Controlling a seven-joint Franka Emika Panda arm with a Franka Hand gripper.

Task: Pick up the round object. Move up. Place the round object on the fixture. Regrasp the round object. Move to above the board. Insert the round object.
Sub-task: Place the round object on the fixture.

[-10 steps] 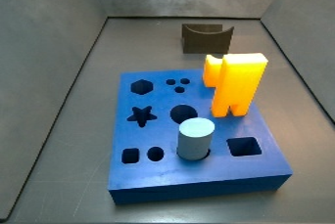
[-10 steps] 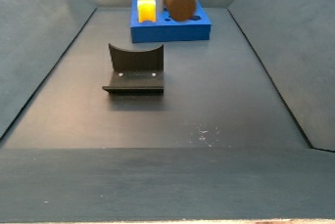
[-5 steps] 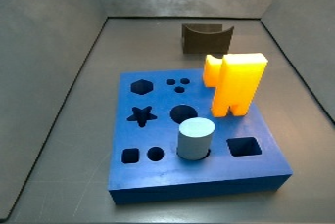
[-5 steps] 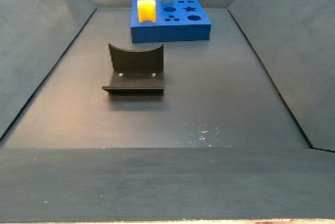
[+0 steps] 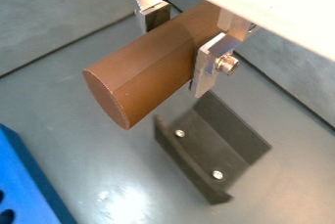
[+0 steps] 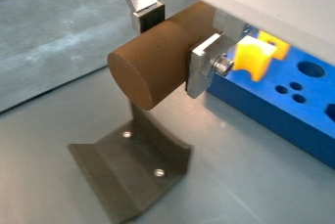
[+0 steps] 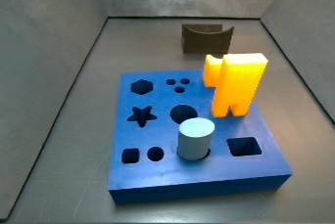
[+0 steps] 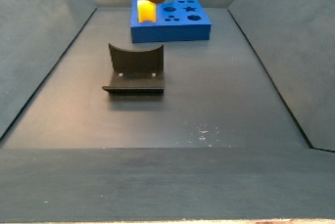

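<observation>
The gripper (image 5: pixel 181 34) is squeezing the brown wooden round peg (image 5: pixel 151 67) between its silver fingers (image 5: pixel 210 60), and is hanging above the dark notched fixture (image 5: pixel 210 156).

Gripper (image 5: pixel 183 34) hangs high, open air above the fixture (image 5: pixel 210 155) below.

Grey floor (image 7: pixel 78 120) carries the blue board (image 7: pixel 144 184) at centre and the fixture (image 7: pixel 206 38) at 12 o'clock; the gripper (image 5: pixel 183 34) hangs above, clear of it.
</observation>
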